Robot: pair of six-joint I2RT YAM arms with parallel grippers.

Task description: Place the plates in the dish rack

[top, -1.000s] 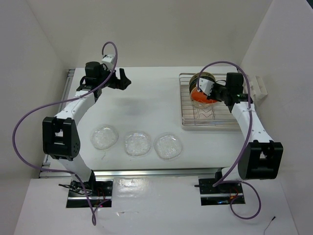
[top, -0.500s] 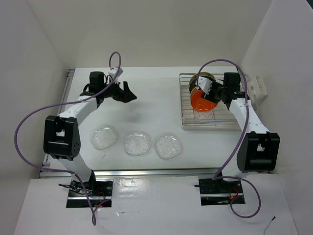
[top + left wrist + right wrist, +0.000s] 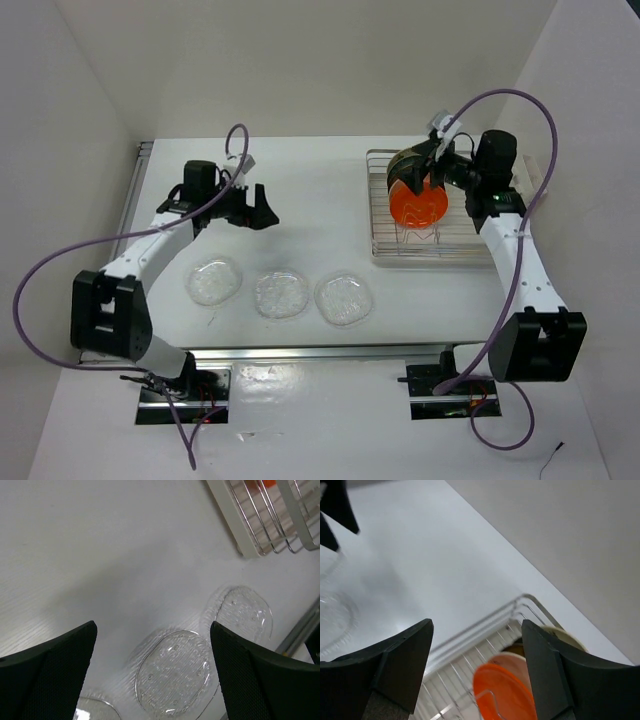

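The silver wire dish rack (image 3: 440, 246) sits at the back right. An orange plate (image 3: 418, 206) stands on edge in it, with more plates (image 3: 408, 160) stacked upright behind. My right gripper (image 3: 427, 167) hovers open just above them, touching nothing. From the right wrist, the orange plate (image 3: 506, 696) and a cream plate (image 3: 516, 661) lie beyond the open right gripper (image 3: 477, 623). Three clear glass plates (image 3: 213, 281) (image 3: 281, 293) (image 3: 344, 298) lie flat in a row near the front. My left gripper (image 3: 260, 206) is open above the table behind them. In its own view a glass plate (image 3: 175, 673) lies below the left gripper (image 3: 153, 626).
Walls enclose the table at the back and on both sides. A metal rail (image 3: 320, 351) runs along the near edge. A white block (image 3: 531, 176) sits right of the rack. The rack's corner (image 3: 250, 535) shows in the left wrist view.
My right gripper has opened and drawn back up from the orange plate, which stays standing in the rack. The left arm has swung nearer, still open.
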